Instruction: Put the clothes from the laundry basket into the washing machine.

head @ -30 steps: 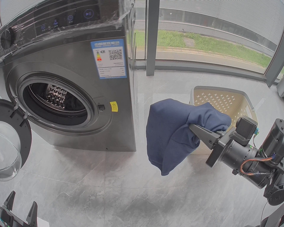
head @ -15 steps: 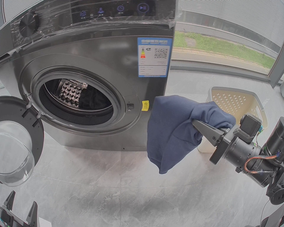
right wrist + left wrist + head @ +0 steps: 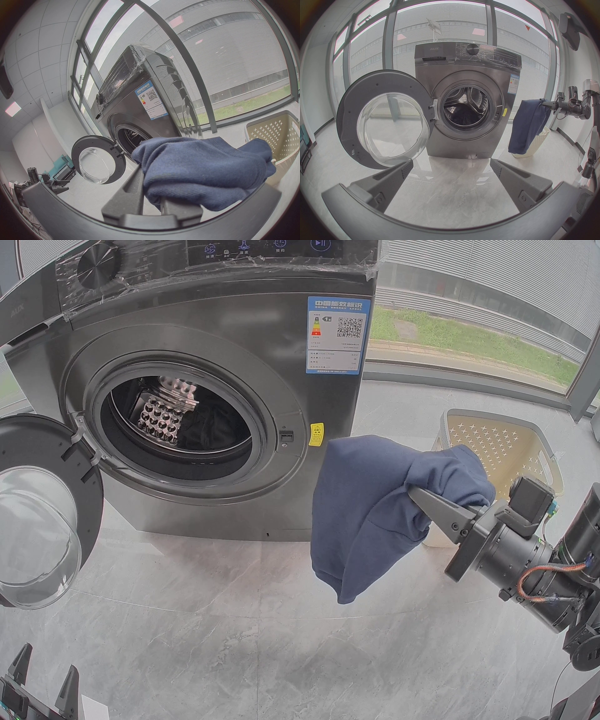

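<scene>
My right gripper (image 3: 417, 492) is shut on a navy blue garment (image 3: 369, 509), which hangs from it above the floor, just right of the washing machine (image 3: 206, 334). The same garment (image 3: 203, 168) drapes over both fingers in the right wrist view. The round door (image 3: 37, 515) is swung wide to the left and the drum (image 3: 181, 421) has dark cloth inside. The beige laundry basket (image 3: 500, 446) stands behind the garment. Low at the near left, my left gripper (image 3: 453, 175) is open and holds nothing; it faces the machine (image 3: 468, 62).
The grey floor (image 3: 250, 627) before the machine is bare. A glass window wall (image 3: 475, 315) runs behind the basket. The open door (image 3: 384, 115) juts out into the space left of the drum.
The head camera has swung left, bringing the machine's front and drum toward the middle. The right gripper keeps its hold on the garment, which now hangs beside the machine's right front corner.
</scene>
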`<state>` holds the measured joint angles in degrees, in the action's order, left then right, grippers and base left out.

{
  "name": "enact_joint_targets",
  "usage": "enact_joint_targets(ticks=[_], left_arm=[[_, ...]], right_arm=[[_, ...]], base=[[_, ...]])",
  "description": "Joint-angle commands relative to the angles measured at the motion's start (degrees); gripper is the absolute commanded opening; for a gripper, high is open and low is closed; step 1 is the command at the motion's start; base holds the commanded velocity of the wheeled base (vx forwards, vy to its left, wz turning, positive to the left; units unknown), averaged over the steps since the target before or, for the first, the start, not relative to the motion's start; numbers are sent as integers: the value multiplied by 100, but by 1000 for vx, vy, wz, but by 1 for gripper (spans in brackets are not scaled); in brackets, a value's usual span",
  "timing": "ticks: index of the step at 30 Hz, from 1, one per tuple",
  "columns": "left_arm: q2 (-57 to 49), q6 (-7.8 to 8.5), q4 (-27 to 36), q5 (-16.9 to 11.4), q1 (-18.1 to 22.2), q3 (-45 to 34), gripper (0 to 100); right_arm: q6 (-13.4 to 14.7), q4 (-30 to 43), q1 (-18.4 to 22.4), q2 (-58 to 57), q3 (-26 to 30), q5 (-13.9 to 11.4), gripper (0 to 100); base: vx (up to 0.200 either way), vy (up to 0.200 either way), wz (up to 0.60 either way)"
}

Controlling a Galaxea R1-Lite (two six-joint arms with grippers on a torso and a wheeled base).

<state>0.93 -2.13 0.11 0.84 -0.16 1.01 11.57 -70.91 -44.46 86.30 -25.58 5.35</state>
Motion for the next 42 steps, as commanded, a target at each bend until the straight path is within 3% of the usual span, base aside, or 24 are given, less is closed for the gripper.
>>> enact_joint_targets(ticks=[1,25,31,42], left_arm=[[-49,-6,-2,-5,-2,-92,100],[-49,-15,-2,-5,-2,-92,100],[-49,-6,-2,4,-2,-92,100],[-49,-15,-2,4,-2,-92,100]], right_arm=[[-6,-10,-1,-8,-18,1,0],[-6,-10,25,-25,-97,1,0],[3,-10,78,-43,-97,10,0],[-6,-2,192,-34,-97,1,0]], base=[[0,0,0],[0,200,0],[0,0,0],[-164,0,0]])
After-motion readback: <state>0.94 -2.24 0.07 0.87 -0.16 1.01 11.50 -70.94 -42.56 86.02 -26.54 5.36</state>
